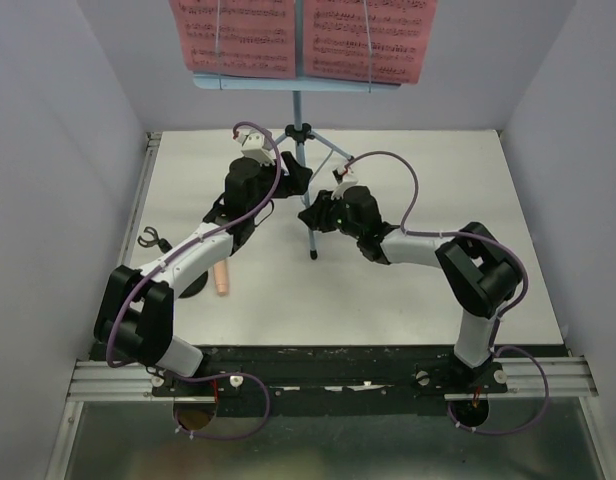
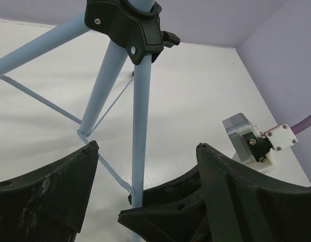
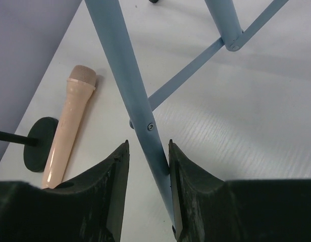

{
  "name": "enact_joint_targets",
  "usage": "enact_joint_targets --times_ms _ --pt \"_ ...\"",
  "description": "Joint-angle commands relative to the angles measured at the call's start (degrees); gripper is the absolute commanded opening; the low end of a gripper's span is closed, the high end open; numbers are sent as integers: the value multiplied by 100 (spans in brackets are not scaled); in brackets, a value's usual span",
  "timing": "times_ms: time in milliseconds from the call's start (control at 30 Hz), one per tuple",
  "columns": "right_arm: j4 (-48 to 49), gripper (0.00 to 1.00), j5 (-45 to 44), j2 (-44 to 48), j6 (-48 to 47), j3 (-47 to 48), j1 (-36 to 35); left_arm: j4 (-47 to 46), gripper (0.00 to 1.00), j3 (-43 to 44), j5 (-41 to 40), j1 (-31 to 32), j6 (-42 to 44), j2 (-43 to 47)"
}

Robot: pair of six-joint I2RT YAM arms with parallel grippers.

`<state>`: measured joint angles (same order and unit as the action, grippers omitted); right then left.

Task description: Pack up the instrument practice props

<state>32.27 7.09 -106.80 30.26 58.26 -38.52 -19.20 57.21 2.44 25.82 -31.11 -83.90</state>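
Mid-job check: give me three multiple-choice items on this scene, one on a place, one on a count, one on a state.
1. Where is the toy microphone?
A. Standing upright in a holder
B. Lying on the table beside the mic stand's black round base
C. Propped on the pages

2. How many pink sheet-music pages sit on the light-blue music stand?
A. One
B. Two
C. Four

3. What state is the left gripper in?
A. Shut on the microphone
B. Shut on a page
C. Open, holding nothing

Answers:
1 B: the right wrist view shows it flat next to the base.
2 B: the top view shows two side by side.
3 C: its fingers stand wide apart, clamping nothing.
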Motion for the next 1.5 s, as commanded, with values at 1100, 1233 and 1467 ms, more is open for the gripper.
enact_joint_targets --times_ms 1100,1233,1467 --pt "-1002 63 -1710 1090 420 -51 -1122 -23 90 -1212 -191 -95 88 1691" --pt "-1503 66 -2246 2038 174 -560 -1087 135 90 -1440 -367 -95 97 2367" --pt "-3136 69 -3616 4604 -222 -1308 -982 944 89 -1634 20 -43 88 4019"
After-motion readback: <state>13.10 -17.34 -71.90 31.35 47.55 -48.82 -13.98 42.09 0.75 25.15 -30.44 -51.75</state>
